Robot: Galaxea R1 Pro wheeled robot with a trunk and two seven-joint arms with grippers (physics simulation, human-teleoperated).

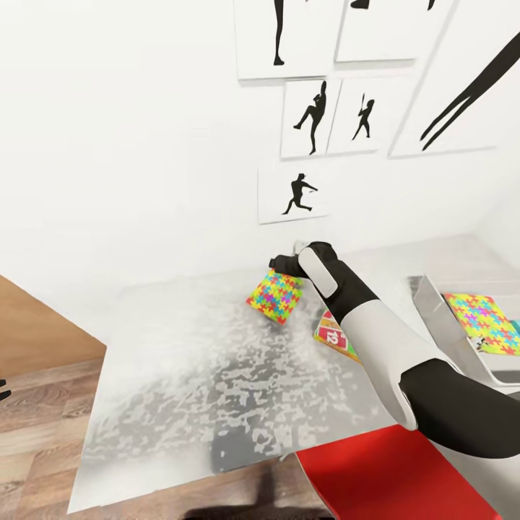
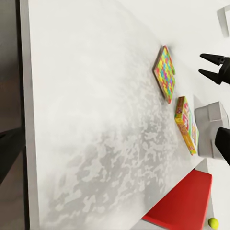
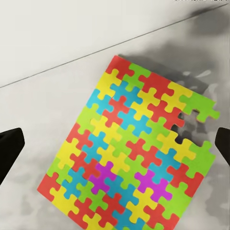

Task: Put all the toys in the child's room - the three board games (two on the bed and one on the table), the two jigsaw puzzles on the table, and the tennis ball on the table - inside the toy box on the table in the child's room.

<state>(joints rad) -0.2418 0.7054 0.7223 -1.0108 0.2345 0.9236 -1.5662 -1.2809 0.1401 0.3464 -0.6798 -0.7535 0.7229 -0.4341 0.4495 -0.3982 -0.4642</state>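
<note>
A multicolour jigsaw puzzle lies flat on the white table near the wall. My right gripper hovers just above it, open, its fingers spread wider than the puzzle and touching nothing. A board game lies beside the puzzle, partly hidden by my right forearm. The grey toy box stands at the right with a second jigsaw puzzle inside. A tennis ball sits beyond the red object. My left gripper hangs open off the table's end.
A red flat-topped object stands against the table's near edge under my right arm. Silhouette pictures hang on the white wall behind the table. Wood-plank floor lies to the left.
</note>
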